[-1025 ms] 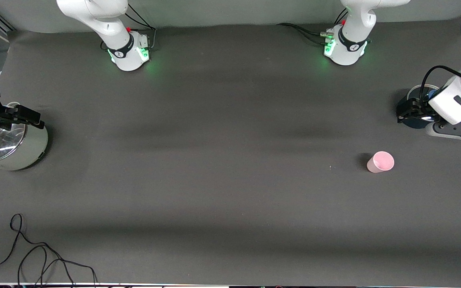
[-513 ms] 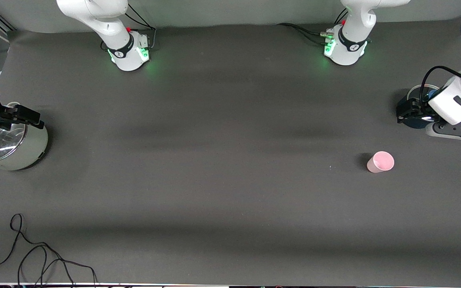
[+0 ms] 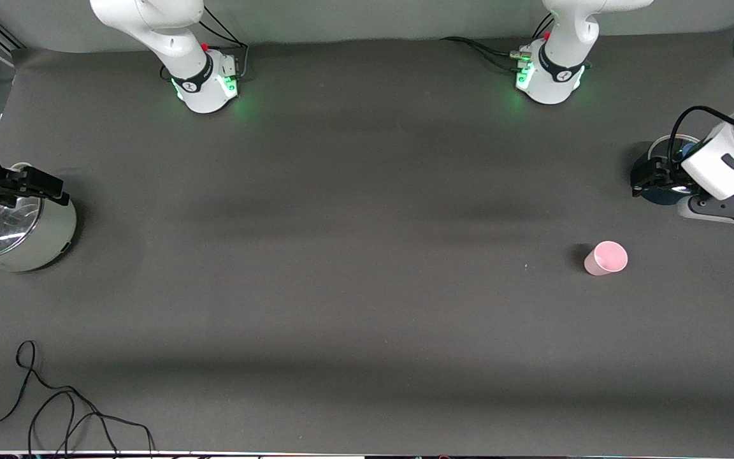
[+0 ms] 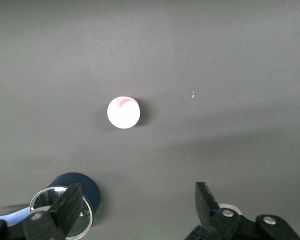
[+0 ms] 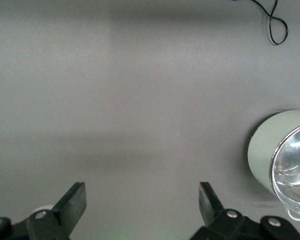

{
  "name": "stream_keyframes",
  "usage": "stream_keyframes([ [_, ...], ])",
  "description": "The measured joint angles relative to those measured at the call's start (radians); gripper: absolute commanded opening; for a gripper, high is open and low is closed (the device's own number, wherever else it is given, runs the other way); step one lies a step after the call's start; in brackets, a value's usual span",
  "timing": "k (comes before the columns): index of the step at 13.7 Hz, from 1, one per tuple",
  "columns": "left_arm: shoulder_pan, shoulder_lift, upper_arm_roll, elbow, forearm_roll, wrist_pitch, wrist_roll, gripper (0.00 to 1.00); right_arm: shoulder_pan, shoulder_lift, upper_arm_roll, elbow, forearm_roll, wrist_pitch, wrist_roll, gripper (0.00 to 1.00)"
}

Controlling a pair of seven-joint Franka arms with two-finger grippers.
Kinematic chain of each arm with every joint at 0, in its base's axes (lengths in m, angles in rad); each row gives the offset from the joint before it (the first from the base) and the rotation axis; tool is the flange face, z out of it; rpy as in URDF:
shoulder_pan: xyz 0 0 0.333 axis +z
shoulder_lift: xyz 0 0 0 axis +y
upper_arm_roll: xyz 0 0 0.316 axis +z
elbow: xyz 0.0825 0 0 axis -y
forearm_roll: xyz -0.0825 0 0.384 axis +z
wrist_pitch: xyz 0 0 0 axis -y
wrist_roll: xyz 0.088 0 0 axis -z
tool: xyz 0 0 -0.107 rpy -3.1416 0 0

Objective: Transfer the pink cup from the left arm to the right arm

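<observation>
**Pink cup stood alone while both arms waited at the table's ends**

Pink cup point(image 3: 606, 258) stood upright on the dark grey table point(image 3: 367, 255), mouth up, toward the left arm's end and touched by nothing. From the left wrist camera it showed as a pale round disc point(image 4: 123, 112) with bare cloth all around it.

From where I stood, the left gripper point(image 3: 650, 175) hung at the very edge of the table at its own arm's end, over a small dark blue cup point(image 3: 660, 191) that sat farther from the front camera than the pink one. Its two black fingers point(image 4: 207, 200) were spread wide apart with nothing between them, and the blue cup point(image 4: 72, 200) showed just under one of them, its rim glinting.

At the right arm's end, the right gripper point(image 3: 23, 185) hovered over a pale green pot point(image 3: 42, 239) with a shiny steel inside. Its fingers point(image 5: 75, 197) too stood wide apart and empty. The pot point(image 5: 282, 160) showed to one side in the right wrist view.

A loose black cable point(image 3: 55, 408) lay coiled on the table near the front camera, at the right arm's end. Green lights glowed at both arm bases point(image 3: 204, 86).
</observation>
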Motion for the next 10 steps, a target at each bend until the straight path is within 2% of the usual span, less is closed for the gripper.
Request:
stream_keyframes([
  [10, 0.0, 0.0, 0.0, 0.0, 0.0, 0.0, 0.0, 1.0, -0.005, 0.007, 0.0, 0.031, 0.0, -0.001, 0.0, 1.0],
])
